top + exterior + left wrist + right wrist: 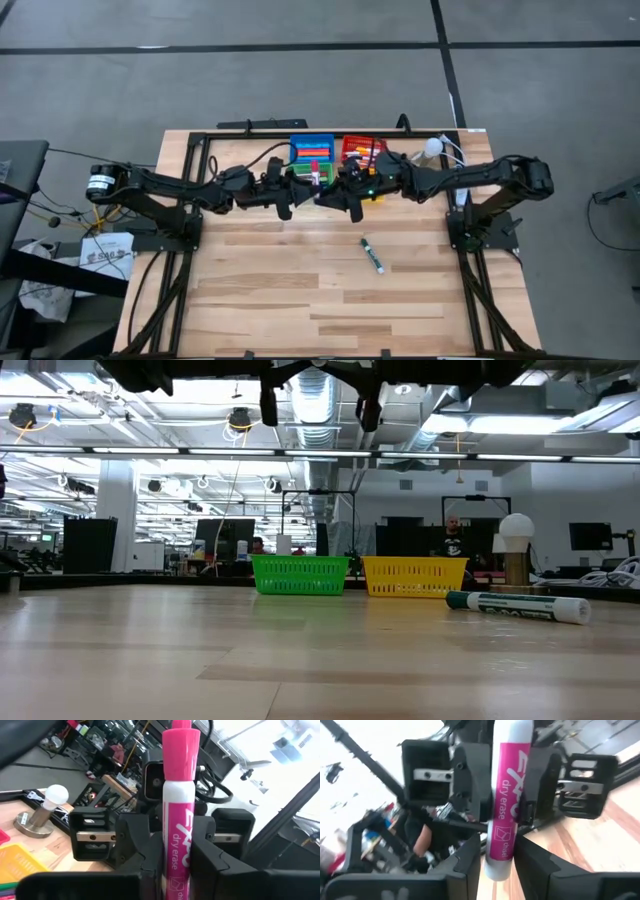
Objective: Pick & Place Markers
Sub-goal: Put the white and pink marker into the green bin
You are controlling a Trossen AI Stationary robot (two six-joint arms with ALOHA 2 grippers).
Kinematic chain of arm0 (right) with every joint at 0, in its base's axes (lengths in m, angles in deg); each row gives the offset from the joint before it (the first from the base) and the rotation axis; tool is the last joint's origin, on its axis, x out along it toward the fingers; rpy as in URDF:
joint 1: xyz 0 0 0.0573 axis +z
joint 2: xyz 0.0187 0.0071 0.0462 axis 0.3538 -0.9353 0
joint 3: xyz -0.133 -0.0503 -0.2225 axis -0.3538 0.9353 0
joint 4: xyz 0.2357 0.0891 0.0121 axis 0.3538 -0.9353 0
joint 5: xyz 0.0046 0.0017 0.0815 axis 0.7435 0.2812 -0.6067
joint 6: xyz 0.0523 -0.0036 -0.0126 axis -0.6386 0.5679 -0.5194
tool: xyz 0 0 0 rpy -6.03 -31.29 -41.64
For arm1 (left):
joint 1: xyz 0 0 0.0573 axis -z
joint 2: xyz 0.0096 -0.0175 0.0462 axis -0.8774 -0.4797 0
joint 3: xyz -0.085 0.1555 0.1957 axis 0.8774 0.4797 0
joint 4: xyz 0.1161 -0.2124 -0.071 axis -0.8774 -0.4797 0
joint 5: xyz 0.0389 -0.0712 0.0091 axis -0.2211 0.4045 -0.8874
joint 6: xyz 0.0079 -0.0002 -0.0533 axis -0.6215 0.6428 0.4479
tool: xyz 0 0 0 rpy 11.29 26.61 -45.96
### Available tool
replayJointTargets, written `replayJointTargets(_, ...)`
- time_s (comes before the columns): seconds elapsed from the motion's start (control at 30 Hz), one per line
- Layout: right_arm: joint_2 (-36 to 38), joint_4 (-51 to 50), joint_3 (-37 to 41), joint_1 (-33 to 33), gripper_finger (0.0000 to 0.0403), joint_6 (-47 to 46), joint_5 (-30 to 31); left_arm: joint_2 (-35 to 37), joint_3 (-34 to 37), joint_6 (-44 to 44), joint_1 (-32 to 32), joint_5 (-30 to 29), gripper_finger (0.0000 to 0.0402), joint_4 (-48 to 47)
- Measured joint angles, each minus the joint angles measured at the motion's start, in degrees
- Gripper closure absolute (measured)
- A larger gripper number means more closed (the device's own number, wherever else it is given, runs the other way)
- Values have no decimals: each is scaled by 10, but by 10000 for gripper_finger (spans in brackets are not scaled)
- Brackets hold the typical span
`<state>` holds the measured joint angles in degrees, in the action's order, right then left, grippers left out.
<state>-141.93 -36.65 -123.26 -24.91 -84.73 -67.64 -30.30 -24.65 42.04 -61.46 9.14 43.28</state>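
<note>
A pink-capped marker (179, 795), white with a pink "dry erase" label, stands cap up in the air above the bins, between my two grippers, which face each other. My left gripper (177, 865) comes from the table's left and is shut on it. My right gripper (497, 862) comes from the right. It is open a little, with its fingers close on either side of the marker's lower end (497, 867) and a narrow gap showing. From above, the pink marker (315, 178) shows where both arms meet. A green-capped marker (372, 256) lies on its side on the wood. My left gripper pinches the middle of the marker's barrel, on the pink label (512, 775), between its two fingers. The fingers come level from the table's left and lie across the barrel. The marker stands roughly upright, cap up, lifted clear of the bins and the table.
Blue (312, 148), red (362, 146), green (300, 575) and yellow (415, 576) bins stand at the table's far edge, under and behind the grippers. A white bulb on a round base (432, 148) stands at the far right. Bare wood (300, 290) lies toward the near edge.
</note>
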Motion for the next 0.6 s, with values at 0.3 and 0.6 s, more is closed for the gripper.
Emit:
replayJointTargets(0.3,28,-141,0,-32,265,81,-96,16,0,-48,-53,16,336,-38)
replayJointTargets(0.6,96,-378,0,-56,267,183,-27,61,1,-228,-85,25,336,-258)
